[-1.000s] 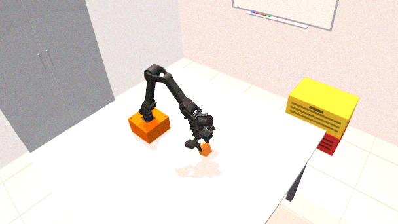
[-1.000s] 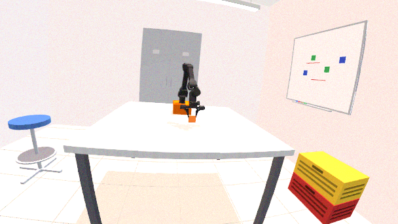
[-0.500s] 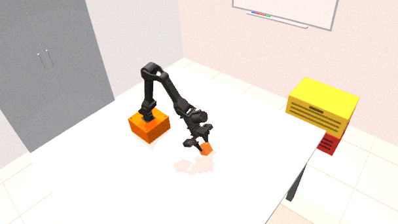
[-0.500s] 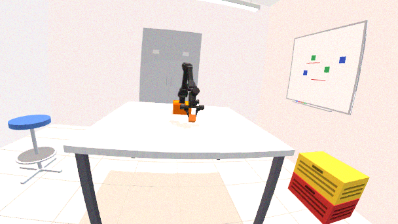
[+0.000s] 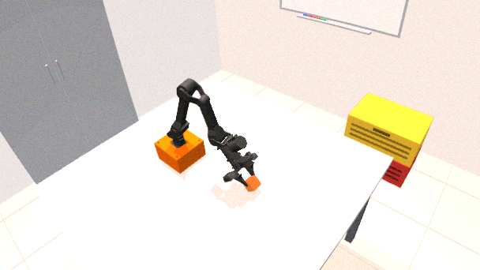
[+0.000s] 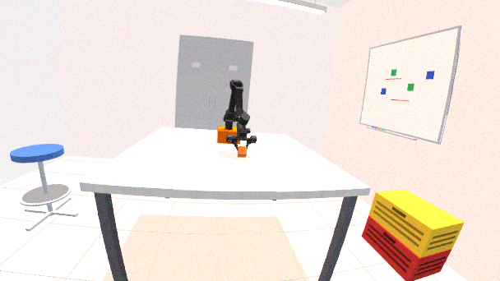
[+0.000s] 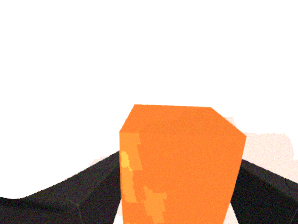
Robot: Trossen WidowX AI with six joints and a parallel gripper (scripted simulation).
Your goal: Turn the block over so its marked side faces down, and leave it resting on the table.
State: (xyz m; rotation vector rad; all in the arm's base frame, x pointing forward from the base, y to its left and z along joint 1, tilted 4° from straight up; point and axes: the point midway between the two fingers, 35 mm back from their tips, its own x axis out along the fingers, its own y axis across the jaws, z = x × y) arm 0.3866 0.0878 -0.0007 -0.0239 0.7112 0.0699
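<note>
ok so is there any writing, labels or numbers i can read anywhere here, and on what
No readable text in any view.
Whiteboard: only green and blue squares and red lines, no words.
Yellow crate: a dark plate on its side, too blurred to read.
Red crate beneath it: the same.
Block, held between the fingers: a yellowish patch, no letters.
Grey cabinet: two pale tags, blank or too small.

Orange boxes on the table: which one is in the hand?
The small orange block, clamped in the hand out front; the larger orange box is the arm's base.
</note>
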